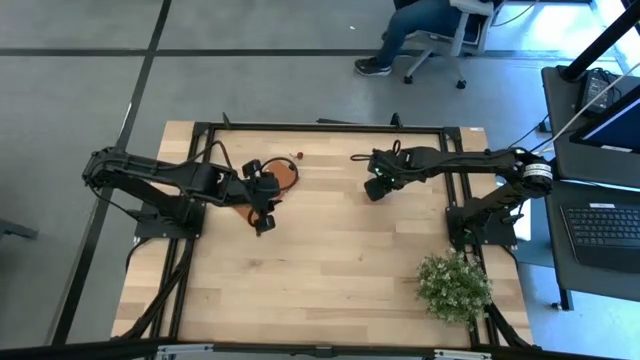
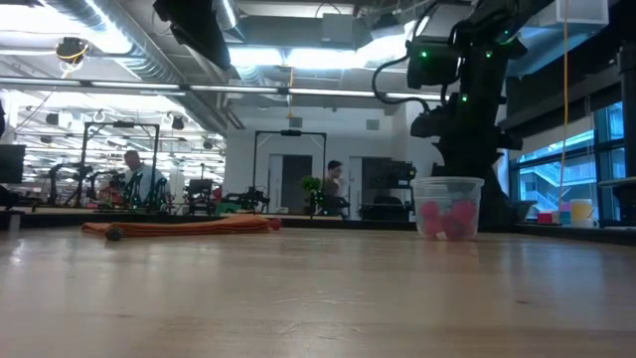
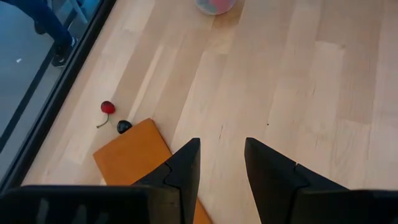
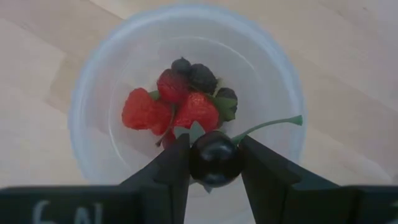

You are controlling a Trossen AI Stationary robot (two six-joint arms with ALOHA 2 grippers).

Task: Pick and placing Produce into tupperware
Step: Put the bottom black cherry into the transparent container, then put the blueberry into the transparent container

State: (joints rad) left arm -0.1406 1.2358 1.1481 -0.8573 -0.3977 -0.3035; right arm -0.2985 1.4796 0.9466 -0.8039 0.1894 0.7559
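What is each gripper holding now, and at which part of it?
The right gripper holds a dark cherry by its round body, above the plastic cup. The left gripper holds nothing.

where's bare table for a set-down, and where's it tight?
Free: the broad middle and near strip of the table, between the left gripper and the plant. Tight: around the orange cloth with loose berries, and the cup under the right gripper.
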